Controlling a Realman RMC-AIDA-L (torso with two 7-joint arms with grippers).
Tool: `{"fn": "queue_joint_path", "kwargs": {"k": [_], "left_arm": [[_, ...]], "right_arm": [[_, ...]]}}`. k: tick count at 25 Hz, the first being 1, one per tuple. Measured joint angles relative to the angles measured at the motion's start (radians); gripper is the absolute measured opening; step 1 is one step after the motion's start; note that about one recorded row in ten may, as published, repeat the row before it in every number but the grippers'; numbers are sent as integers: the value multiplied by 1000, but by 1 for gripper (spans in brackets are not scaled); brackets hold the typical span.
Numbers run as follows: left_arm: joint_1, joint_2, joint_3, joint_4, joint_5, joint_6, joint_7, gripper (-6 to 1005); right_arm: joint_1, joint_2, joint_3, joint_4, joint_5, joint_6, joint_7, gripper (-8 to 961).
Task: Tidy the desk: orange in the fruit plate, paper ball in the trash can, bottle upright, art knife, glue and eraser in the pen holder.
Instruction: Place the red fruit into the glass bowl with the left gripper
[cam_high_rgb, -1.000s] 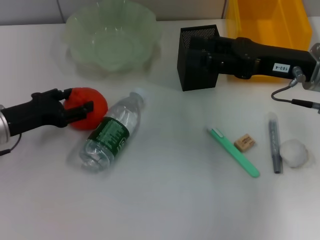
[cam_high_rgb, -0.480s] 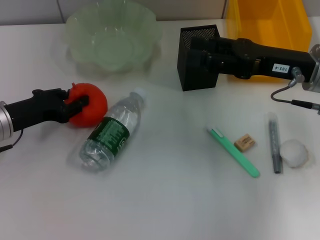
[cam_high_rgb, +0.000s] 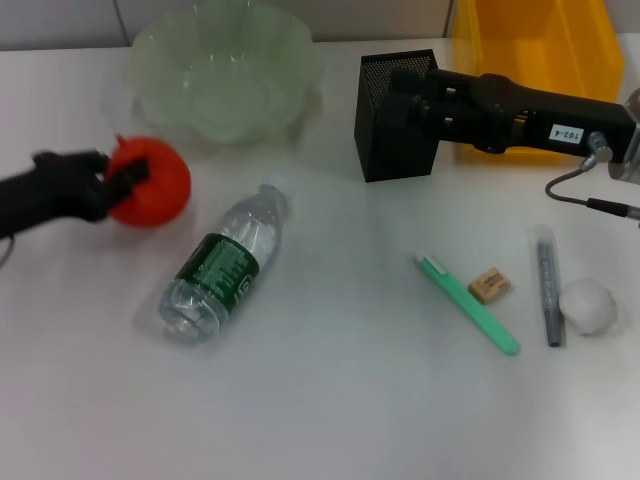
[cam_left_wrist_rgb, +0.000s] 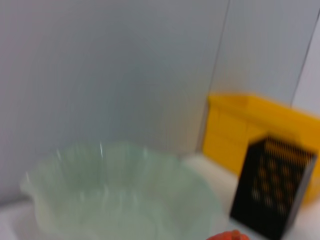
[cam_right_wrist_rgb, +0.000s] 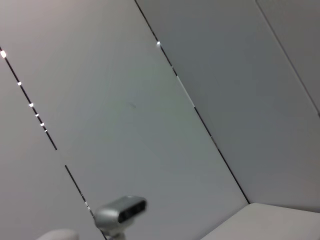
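My left gripper is shut on the orange and holds it above the table, in front of the fruit plate. The orange's top shows in the left wrist view, with the fruit plate beyond. The bottle lies on its side mid-table. The green art knife, the eraser, a grey glue pen and the paper ball lie at the right. The pen holder stands to the left of the trash can. My right gripper hovers beside the pen holder.
The right arm stretches across in front of the trash can, with a cable hanging at the right edge. A wall stands behind the table. Bare tabletop lies in front of the bottle and the knife.
My left gripper has lifted the orange off the table and carried it up and back toward the fruit plate. The right arm has shifted slightly.
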Motion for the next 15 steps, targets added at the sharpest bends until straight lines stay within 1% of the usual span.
{"fn": "queue_joint_path", "kwargs": {"k": [1, 2, 3, 5, 6, 8, 9, 10, 11, 13, 15], "left_arm": [[0, 0, 0, 0, 0, 0, 0, 225], [2, 8, -12, 1, -49, 24, 12, 221], [2, 8, -12, 1, -49, 24, 12, 218], [-7, 13, -14, -6, -111, 10, 37, 211], [-15, 9, -15, -10, -141, -9, 54, 207], [-34, -9, -14, -11, -196, -55, 95, 200], [-46, -18, -11, -12, -218, -78, 122, 197], [-75, -29, -5, -36, -256, -123, 179, 193], [-75, -29, -5, -36, -256, -123, 179, 184], [-119, -27, -3, -89, -280, -157, 235, 165], [-183, -25, -3, -148, -291, -190, 322, 147]], "right_arm": [[0, 0, 0, 0, 0, 0, 0, 795], [-3, 0, 3, 0, 1, 1, 0, 795], [-5, 0, 5, 0, 1, 2, 0, 795], [-8, 0, 14, 0, 2, 7, -2, 795], [-8, 0, 14, 0, 2, 7, -2, 795], [-10, 0, 20, 5, 2, 7, -10, 795], [-10, 0, 23, 9, 3, 8, -13, 795], [-12, 0, 26, 19, 3, 8, -20, 794], [-12, 0, 26, 19, 3, 8, -20, 794], [-18, 0, 27, 24, 5, 7, -22, 794], [-35, 0, 51, 21, 7, -15, -22, 794]]}}
